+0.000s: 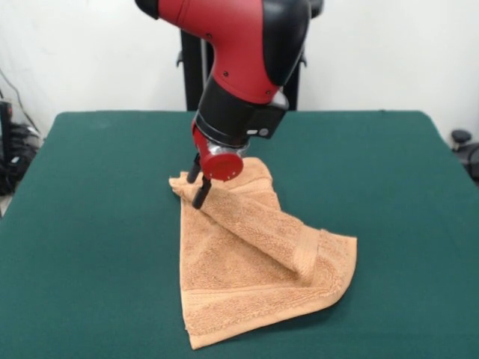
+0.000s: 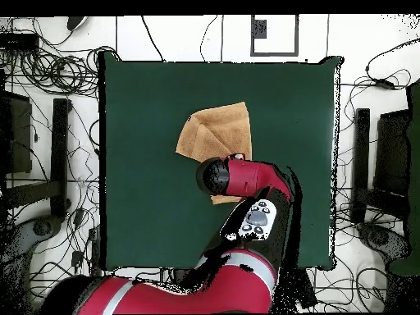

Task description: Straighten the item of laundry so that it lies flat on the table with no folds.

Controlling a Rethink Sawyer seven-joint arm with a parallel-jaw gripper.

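Note:
The item of laundry [image 1: 247, 277] is a light orange-tan terry towel lying crumpled on the green table [image 1: 389, 187], with a raised fold running from its far left corner down to the right. My gripper [image 1: 197, 193] is at that far left corner, its black fingers open at the cloth's edge. In the overhead view the towel [image 2: 217, 131] lies near the table's middle. The arm's wrist [image 2: 225, 176] covers part of it and hides the gripper.
Green table surface [image 2: 139, 164] surrounds the towel on all sides. Cables and stands lie on the floor beyond the table's edges. The red arm [image 2: 254, 217] reaches over the table's robot side.

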